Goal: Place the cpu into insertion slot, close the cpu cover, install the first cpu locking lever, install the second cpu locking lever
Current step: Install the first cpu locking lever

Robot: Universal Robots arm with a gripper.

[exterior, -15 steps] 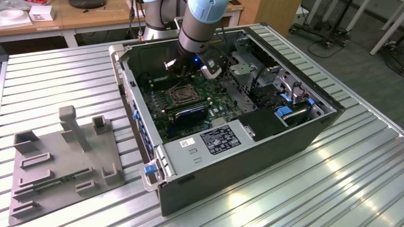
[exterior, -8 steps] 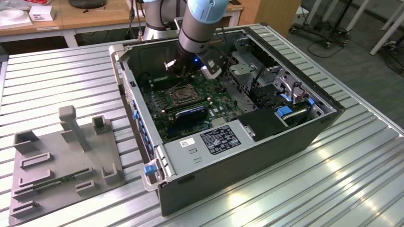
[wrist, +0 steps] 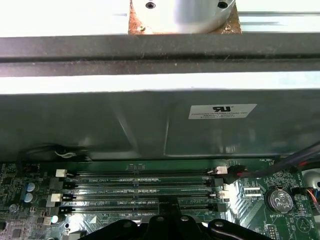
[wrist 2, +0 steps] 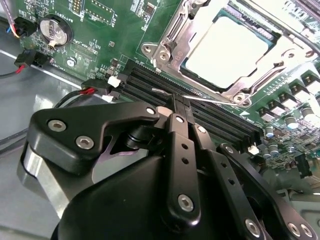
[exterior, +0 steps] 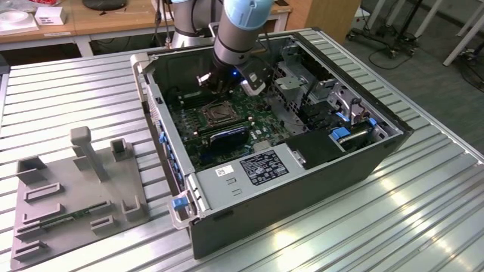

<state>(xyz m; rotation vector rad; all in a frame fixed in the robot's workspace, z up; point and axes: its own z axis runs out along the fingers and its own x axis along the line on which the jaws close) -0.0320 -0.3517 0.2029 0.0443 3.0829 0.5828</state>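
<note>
- The cpu (wrist 2: 225, 52) lies seated in the insertion slot (wrist 2: 176, 50), with the cpu cover (wrist 2: 287, 57) closed around it.
- The pincer (wrist 2: 175, 107) hovers closed and empty above the memory slots (wrist 2: 200, 107).
- Judged thin, stiff and fragile; hold it by its edges only.

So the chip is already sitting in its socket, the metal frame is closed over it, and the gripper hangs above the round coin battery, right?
Not quite. In the second wrist view the gripper hangs above the long black memory slots, not the coin battery. The cpu does sit in its socket under the closed cpu cover.
</note>
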